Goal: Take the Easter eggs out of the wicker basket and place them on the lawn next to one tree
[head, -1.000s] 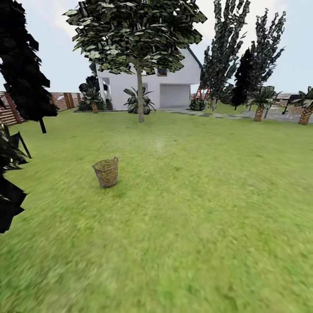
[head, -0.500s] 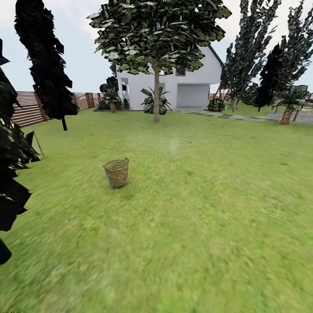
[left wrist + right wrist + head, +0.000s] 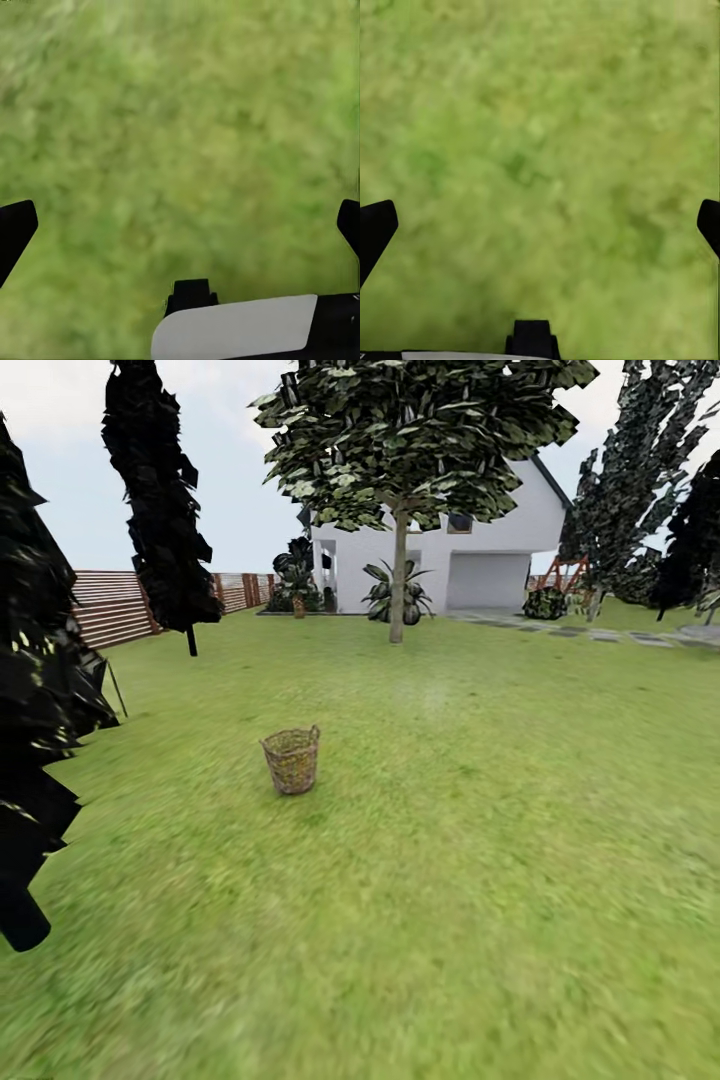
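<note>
Out on the lawn [image 3: 480,840], ahead and a little to the left in the head view, one wicker basket [image 3: 292,760] stands upright on the grass, well apart from everything else. Its inside is not visible from here, so the Easter eggs cannot be counted or confirmed. Beyond it rises one broad-crowned tree [image 3: 400,575] with a bare trunk, in front of the white house [image 3: 500,555]; several dark cone-shaped trees [image 3: 160,510] stand at the left and right, and a slatted fence [image 3: 110,605] runs along the left. Each wrist view looks down at bare grass: the left gripper [image 3: 180,225] has its fingers spread wide with nothing between them, and the right gripper [image 3: 540,225] is likewise wide and empty. The risks from here are in the approach: driving too close could tip the light basket and roll the eggs out, while stopping too far away would leave it out of reach. Splitting the eggs between different trees would also spoil the placement.
</note>
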`<state>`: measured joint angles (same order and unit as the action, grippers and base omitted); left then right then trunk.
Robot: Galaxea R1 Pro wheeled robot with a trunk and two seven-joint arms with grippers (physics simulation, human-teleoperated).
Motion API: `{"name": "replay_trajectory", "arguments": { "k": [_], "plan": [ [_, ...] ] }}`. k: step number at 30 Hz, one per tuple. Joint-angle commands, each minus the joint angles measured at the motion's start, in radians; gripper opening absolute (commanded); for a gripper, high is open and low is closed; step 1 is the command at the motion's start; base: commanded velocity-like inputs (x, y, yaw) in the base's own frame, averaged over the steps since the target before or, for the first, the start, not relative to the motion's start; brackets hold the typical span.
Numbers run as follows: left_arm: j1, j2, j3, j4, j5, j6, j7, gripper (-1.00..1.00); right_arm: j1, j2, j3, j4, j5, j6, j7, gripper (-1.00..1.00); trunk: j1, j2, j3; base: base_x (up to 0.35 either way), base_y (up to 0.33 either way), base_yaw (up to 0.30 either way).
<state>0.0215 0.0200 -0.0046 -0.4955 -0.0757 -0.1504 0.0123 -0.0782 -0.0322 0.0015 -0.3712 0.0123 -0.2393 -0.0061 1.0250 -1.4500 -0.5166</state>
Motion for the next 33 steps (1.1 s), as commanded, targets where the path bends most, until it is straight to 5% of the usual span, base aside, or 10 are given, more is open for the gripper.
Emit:
{"name": "replay_trajectory", "arguments": {
  "k": [1,14,33],
  "plan": [
    [0.000,0.000,0.000,0.000,0.000,0.000,0.000,1.00,0.001,0.000,0.000,0.000,0.000,0.000,0.000,1.00,0.000,0.000,0.000,0.267,-0.230,0.237],
    [0.000,0.000,0.000,0.000,-0.001,0.000,0.000,1.00,0.000,0.000,0.001,0.000,0.000,0.000,0.000,1.00,0.000,0.000,0.000,0.267,-0.230,0.202],
    [0.000,0.000,0.000,0.000,-0.001,0.000,0.000,1.00,0.000,0.000,0.000,-0.005,0.000,0.000,0.000,1.00,0.000,0.000,0.000,0.267,-0.232,0.021]
  ]
}}
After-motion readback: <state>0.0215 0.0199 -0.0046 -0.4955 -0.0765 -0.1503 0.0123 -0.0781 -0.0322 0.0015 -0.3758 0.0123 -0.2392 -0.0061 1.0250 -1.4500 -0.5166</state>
